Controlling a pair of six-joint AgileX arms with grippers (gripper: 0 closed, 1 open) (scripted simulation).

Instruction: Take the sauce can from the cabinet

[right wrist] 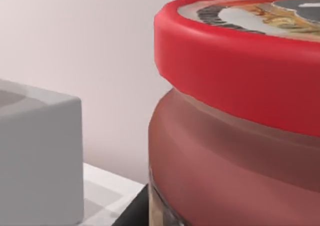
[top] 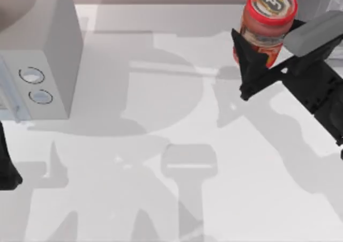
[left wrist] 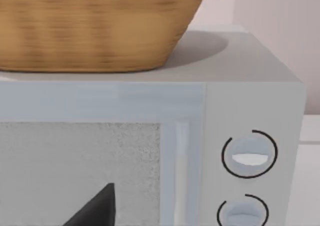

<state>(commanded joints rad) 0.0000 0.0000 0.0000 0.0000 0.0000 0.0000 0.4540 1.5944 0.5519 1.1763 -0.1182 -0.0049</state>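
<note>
Over on the left side of the white table (top: 177, 199) stands a smooth pale-grey box (top: 51, 49) with two round dials (top: 32, 75) on its front, and the left wrist view shows a woven wicker basket (left wrist: 95, 28) sitting on top of it. Nothing stands between that box and the far right corner, where the action is; the middle of the table carries only soft shadows. The sauce can (top: 268, 24) is at the far right, up near the back edge, upright, with its red-rimmed top and dark round centre facing the overhead camera. The right gripper (top: 262, 65) reaches in from the right edge, the black arm slanting across the corner with a grey block on its upper side, and its dark fingers (top: 246, 57) sit against the lower part of the can's body, pinching it. In the right wrist view the can (right wrist: 235, 136) looms very close, red lid above a reddish side, with a grey box corner beyond it. Whether the can rests on the table or is lifted off it I can't quite make out from above. The left arm (top: 6, 167) is parked at the left edge of the table, facing the dialled box; one dark finger (left wrist: 97, 208) pokes into its wrist view, and I cannot tell how that claw stands.
</note>
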